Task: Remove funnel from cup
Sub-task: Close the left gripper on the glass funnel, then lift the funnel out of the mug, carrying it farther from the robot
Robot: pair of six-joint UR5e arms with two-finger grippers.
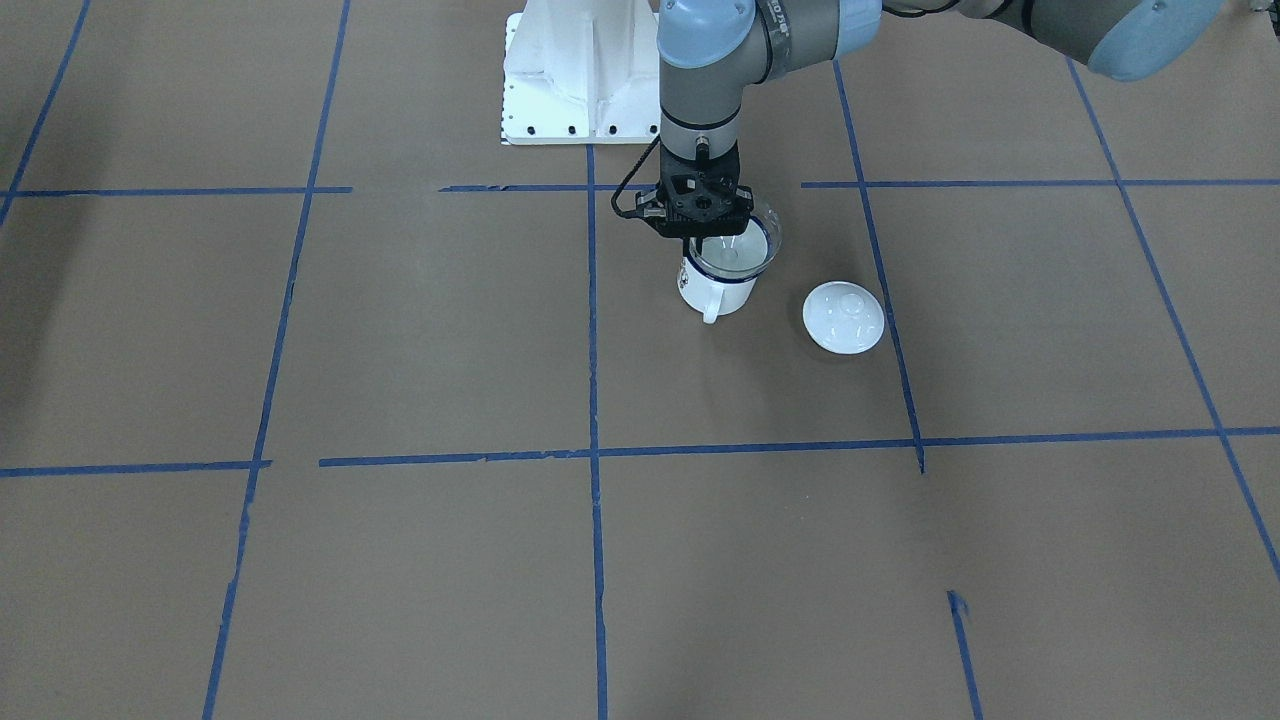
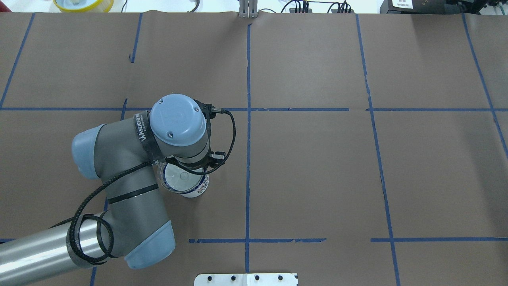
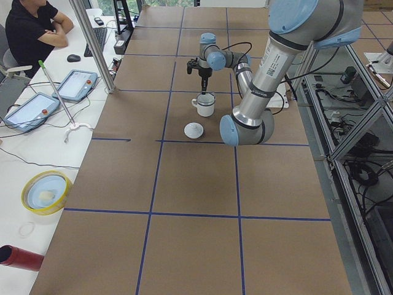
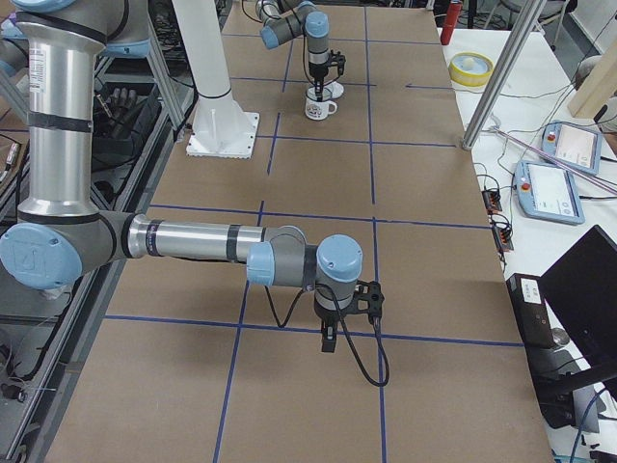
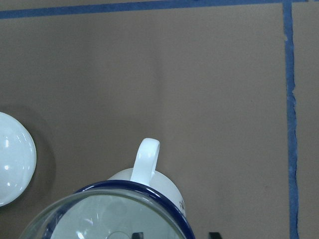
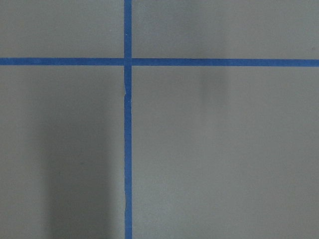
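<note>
- Front-facing view: funnel (image 1: 742, 258) sits in the cup (image 1: 722, 293), its bowl resting on the blue rim and overhanging it a little; nothing is lifted, so the task looks barely begun
- left tool (image 1: 700, 243) hangs straight down over the cup's edge on the robot's side; in the left wrist view two dark fingertips (image 5: 214, 236) stand apart at the bottom edge with the rims between them; I judge the jaws fairly narrow, straddling the rim and closing
- left to do, as I judge: close on the funnel's wall; lift until the spout clears the cup; set it on the desk (image 1: 400, 330)
- right tool (image 4: 329, 340) hovers over bare desk, well apart from the cup; it shows only from the side, so I cannot tell wide from narrow
- funnel: clear plastic, thin-walled, glossy, round bowl; the spout is hidden inside the cup; likely light and slippery
- cup: smooth white enamel, dark blue rim, white loop handle (image 5: 146, 159) pointing away from the robot; small print on its side, too small to read
- lid (image 1: 843, 317): round, white, shiny, with a low knob; near the cup, to its right in the front-facing view, not touching
- desk: matte brown paper, gridded with blue tape (image 1: 592, 350)
</note>
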